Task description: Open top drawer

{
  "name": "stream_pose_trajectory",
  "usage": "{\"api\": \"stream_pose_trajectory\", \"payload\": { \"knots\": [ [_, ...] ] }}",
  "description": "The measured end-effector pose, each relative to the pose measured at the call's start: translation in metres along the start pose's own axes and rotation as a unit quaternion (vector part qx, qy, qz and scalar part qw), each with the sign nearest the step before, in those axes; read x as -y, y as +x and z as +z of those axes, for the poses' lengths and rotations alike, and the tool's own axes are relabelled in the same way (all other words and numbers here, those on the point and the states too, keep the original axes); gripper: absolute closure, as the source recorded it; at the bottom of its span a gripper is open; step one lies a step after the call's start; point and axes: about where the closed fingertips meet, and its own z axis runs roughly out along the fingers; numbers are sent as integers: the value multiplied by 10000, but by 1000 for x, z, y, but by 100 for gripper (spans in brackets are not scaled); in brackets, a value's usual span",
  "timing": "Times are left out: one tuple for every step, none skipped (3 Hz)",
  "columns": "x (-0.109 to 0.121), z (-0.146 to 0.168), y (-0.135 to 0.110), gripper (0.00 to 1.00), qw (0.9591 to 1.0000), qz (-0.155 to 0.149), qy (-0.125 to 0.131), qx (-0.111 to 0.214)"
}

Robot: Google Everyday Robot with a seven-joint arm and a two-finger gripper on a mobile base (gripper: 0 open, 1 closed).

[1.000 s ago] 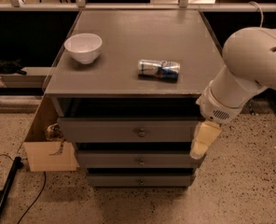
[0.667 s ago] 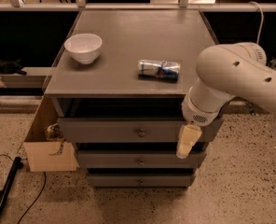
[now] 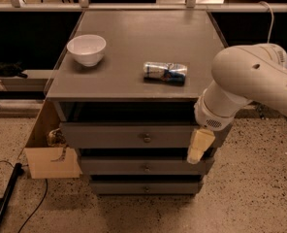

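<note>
The top drawer [image 3: 114, 136] is the widest grey front, just under the cabinet top [image 3: 134, 38], with a small round metal knob [image 3: 147, 138] at its centre. None of its interior shows. My gripper [image 3: 199, 147], cream-coloured, hangs below my white arm [image 3: 245, 81] in front of the drawer's right end. It is to the right of the knob and apart from it.
A white bowl [image 3: 87, 49] and a can lying on its side [image 3: 165, 73] are on the cabinet top. Two narrower grey drawers [image 3: 146, 168] sit below the top drawer. An open cardboard box [image 3: 51, 152] stands at the cabinet's left. A black cable [image 3: 7, 198] lies on the speckled floor.
My arm has moved a little down and sideways, keeping the gripper in front of the top drawer's right end. The drawers, bowl and can have not moved.
</note>
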Motion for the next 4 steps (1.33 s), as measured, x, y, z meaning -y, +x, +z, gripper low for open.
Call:
{"api": "stream_pose_trajectory", "payload": {
  "knots": [
    [-1, 7, -3, 0, 10000, 2, 60, 23],
    [0, 30, -3, 0, 10000, 59, 1, -1],
    [-2, 55, -1, 0, 9997, 119, -219, -80],
    [10, 79, -10, 0, 9995, 45, -279, -149]
  ]
}}
